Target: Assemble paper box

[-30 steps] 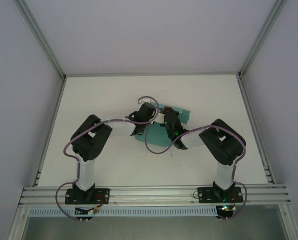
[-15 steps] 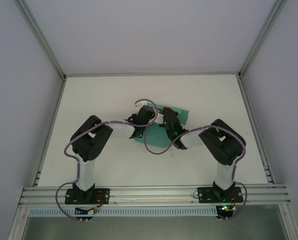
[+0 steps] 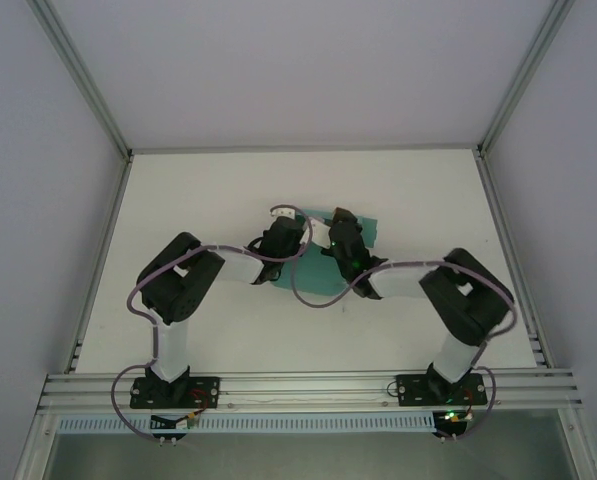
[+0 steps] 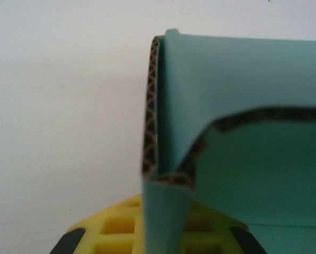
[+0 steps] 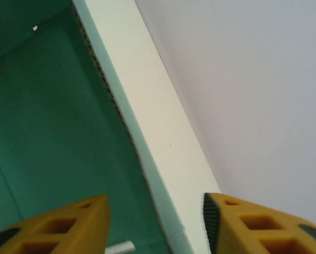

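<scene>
Paper box (image 3: 366,231) lies as teal corrugated card at the middle of the white table (image 3: 178,200) in the top view, partly hidden under the two wrists that meet over it.

On its left side, the left gripper (image 3: 281,236) has its yellow fingers (image 4: 118,233) drawn together on an upright wall at a corner of the card, where a flap bends inward. It appears to be clamped on the card, most likely to keep that wall standing and anchor the piece while the other side is worked.

To the right, the right gripper (image 3: 342,238) sits over the card's upper right part. In its wrist view the fingers (image 5: 52,227) are spread apart with nothing between the pads, and the card's raw edge runs from the upper left of the frame down towards the gap. That looks like lining up to take the edge, so folding seems only partly done.
</scene>
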You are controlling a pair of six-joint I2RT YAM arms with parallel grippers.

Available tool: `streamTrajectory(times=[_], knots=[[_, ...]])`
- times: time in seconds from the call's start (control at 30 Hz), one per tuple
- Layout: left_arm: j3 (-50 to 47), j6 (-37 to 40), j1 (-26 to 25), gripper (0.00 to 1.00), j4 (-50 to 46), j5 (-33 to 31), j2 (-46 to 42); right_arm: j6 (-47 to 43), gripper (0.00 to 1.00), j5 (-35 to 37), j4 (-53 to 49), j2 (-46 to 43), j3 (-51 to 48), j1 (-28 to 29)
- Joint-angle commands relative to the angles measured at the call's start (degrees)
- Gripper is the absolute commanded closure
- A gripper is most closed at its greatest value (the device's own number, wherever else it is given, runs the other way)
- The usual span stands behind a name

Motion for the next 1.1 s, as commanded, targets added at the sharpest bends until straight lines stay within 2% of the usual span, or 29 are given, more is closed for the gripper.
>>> streamTrajectory(times=[0.0, 0.03, 0.07, 0.2, 0.3, 0.37, 0.43, 0.57, 0.83, 1.07], knots=[[-0.80, 3.08, 0.58, 1.00, 2.80, 2.85, -1.12, 10.99, 0.40, -2.80, -9.24, -8.09, -1.92, -1.41], [-0.94, 3.99, 0.54, 1.00, 2.79, 3.56, -1.16, 13.19, 0.37, -4.57, -12.42, -10.50, -2.35, -1.92], [-1.03, 4.39, 0.58, 1.00, 2.65, 4.21, -1.21, 15.44, 0.29, -7.90, -17.01, -13.37, -2.90, -2.50], [-2.31, 5.89, 0.57, 1.00, 4.16, 8.59, -2.18, 23.65, 0.23, -17.02, -25.98, -21.67, -2.64, -4.58], [-2.99, 7.64, 0.54, 1.00, 5.33, 13.30, -2.36, 33.32, 0.20, -22.05, -32.06, -22.75, 2.94, -9.36], [-3.38, 8.00, 0.57, 1.00, 6.37, 16.29, -2.10, 39.84, 0.20, -27.07, -38.84, -20.25, 9.20, -12.51], [-4.21, 8.09, 0.49, 1.00, 8.05, 18.26, -1.93, 42.48, 0.20, -30.08, -44.31, -16.73, 14.84, -13.07], [-4.73, 7.98, 0.45, 1.00, 9.68, 20.52, -1.54, 46.57, 0.20, -31.70, -50.82, -8.97, 22.79, -13.10], [-4.37, 8.99, 0.13, 1.00, 9.49, 20.50, -0.25, 53.43, 0.23, -37.45, -51.52, 0.19, 23.95, -13.22], [-3.05, 9.93, -0.12, 0.99, 7.40, 20.38, 0.23, 55.00, 0.27, -41.77, -51.80, 5.36, 24.02, -13.13]])
